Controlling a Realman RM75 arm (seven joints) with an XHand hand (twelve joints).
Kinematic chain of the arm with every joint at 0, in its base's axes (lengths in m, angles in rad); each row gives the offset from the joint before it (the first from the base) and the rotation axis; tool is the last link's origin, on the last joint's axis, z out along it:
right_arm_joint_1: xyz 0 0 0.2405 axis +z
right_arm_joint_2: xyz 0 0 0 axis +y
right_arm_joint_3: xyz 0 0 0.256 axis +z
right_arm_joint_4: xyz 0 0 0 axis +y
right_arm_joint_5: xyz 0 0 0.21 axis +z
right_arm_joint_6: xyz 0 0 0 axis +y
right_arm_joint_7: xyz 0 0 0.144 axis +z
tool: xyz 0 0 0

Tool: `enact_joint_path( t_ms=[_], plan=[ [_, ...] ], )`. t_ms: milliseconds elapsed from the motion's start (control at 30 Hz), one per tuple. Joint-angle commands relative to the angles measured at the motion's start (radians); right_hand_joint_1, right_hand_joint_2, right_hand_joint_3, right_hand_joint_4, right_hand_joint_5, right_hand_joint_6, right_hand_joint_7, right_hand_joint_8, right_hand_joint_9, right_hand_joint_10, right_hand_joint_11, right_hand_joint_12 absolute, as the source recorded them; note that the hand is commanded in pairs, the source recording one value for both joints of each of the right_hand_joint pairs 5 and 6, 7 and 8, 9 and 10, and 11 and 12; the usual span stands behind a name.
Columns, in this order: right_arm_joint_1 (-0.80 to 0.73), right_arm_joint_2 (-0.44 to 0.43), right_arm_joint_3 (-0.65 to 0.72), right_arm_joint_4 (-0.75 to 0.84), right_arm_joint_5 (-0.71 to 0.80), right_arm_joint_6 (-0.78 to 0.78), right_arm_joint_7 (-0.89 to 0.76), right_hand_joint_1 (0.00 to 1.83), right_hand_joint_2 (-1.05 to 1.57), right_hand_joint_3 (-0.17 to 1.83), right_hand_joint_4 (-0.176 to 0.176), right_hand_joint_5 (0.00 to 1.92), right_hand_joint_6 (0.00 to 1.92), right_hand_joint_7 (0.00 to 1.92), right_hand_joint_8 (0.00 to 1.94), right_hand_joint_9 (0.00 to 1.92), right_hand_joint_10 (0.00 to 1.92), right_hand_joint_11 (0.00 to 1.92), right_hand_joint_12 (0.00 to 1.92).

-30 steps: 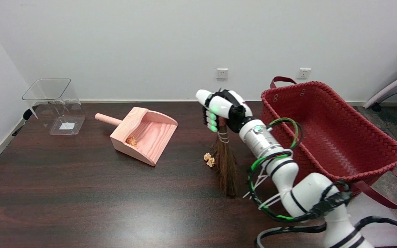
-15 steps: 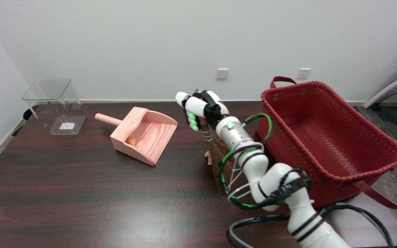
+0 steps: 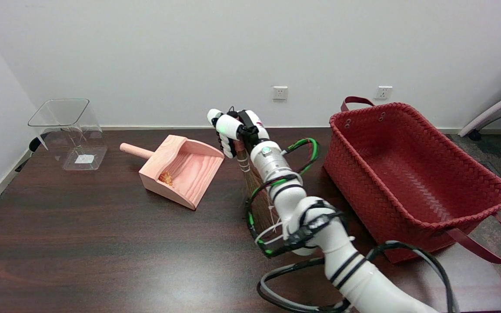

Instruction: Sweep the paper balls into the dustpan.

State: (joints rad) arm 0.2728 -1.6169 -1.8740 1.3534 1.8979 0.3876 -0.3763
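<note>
Leftward travel of the right hand (image 3: 232,130) is the change from the earlier frames: it now sits just right of the dustpan (image 3: 184,169), where before it was nearer the red basket (image 3: 411,174). Its fingers are wrapped round the handle of the small broom (image 3: 255,191), whose bristles hang down to the worktop (image 3: 81,243) and are partly hidden by the arm. One paper ball (image 3: 166,178) lies inside the dustpan, at its closed back end. The second paper ball, seen beside the bristles earlier, cannot be made out now. The dustpan lies left of centre, mouth toward the right. A clear plastic bin (image 3: 70,132) stands at the far left corner.
</note>
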Motion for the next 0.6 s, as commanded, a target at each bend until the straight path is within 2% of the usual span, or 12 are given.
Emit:
enact_joint_path(
  t_ms=[33,267,433,600],
  plan=[
    [0.253,-0.197,-0.161,-0.498,-0.649,0.408,0.802,0.85,1.57,1.10,0.000,1.92,1.92,1.92,1.92,1.92,1.92,1.92,1.92],
    [0.316,-0.228,-0.162,-0.568,-0.658,0.401,0.934,0.83,1.57,1.14,0.000,1.92,1.92,1.92,1.92,1.92,1.92,1.92,1.92],
    [0.380,-0.254,-0.162,-0.665,-0.701,0.399,1.115,0.78,1.57,1.12,0.000,1.92,1.92,1.92,1.92,1.92,1.92,1.92,1.92],
    [0.420,-0.278,-0.161,-0.747,-0.752,0.373,1.346,0.74,1.57,1.01,0.000,1.92,1.92,1.92,1.92,1.92,1.92,1.92,1.92]
  ],
)
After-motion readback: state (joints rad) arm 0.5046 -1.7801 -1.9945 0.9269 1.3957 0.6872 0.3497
